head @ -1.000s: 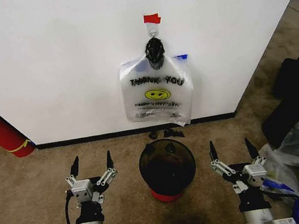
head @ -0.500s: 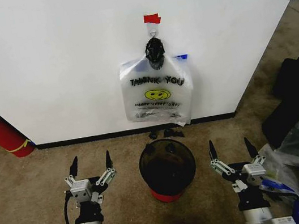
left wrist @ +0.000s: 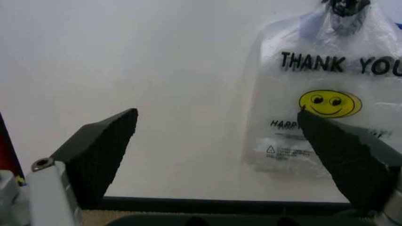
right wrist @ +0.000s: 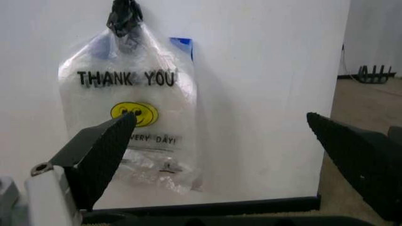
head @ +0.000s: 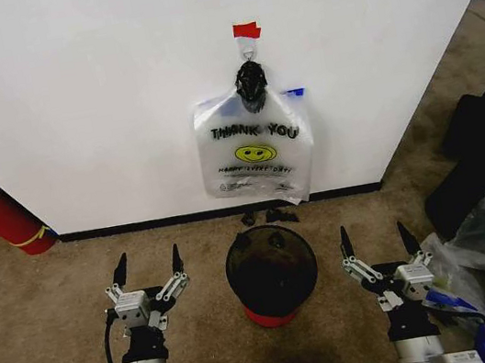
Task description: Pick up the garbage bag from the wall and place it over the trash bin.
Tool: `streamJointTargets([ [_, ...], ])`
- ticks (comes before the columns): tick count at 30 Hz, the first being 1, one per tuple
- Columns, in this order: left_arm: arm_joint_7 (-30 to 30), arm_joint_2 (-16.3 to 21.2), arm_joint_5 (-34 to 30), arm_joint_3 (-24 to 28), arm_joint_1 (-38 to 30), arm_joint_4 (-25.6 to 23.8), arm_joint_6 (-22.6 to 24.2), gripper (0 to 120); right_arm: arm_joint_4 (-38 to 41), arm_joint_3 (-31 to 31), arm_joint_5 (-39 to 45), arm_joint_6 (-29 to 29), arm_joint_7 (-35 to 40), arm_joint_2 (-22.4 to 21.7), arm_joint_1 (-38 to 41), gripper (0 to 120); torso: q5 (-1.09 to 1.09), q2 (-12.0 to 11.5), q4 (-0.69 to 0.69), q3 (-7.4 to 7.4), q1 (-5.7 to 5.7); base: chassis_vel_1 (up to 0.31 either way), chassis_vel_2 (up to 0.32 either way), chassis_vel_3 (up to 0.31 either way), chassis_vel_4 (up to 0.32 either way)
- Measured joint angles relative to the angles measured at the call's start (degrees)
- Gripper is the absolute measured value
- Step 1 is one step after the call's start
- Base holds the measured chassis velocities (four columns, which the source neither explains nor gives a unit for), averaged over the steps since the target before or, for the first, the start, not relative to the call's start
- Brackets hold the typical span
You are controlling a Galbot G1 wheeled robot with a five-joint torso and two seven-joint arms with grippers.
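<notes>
Nearest, the left gripper (head: 148, 266) and right gripper (head: 373, 242) sit low with claws spread wide and empty, flanking the trash bin (head: 272, 274), probably poised to reach forward; the bin stands directly below the bag, likely so it can be lowered over it. Farther off, the garbage bag (head: 255, 147) hangs on the wall (head: 99, 103) from a hook (head: 248, 50) under red tape (head: 246, 30); thin, see-through white, black "THANK YOU", yellow smiley, handles bunched dark.
</notes>
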Motion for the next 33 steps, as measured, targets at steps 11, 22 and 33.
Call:
streamJointTargets([
  [11,-0.08,-0.05,-0.06,-0.04,0.02,-0.05,0.05,100,-0.21,0.01,0.55,-0.19,-0.10,-0.32,0.20,100,0.00,0.00,0.00,0.00,0.00,0.000,0.000,0.000,0.000],
  [22,-0.17,0.48,-0.46,-0.66,0.59,-0.39,0.17,100,-1.15,-0.54,18.44,-5.51,-5.50,-7.65,7.75,100,0.02,0.00,0.02,0.00,0.00,0.000,0.000,0.000,0.000],
  [33,-0.13,1.82,-2.23,-1.37,0.05,-0.62,1.37,100,-14.33,-4.17,33.68,-11.88,-12.15,-17.86,31.25,100,0.00,0.00,-0.01,0.01,0.00,0.000,0.000,0.000,0.000],
])
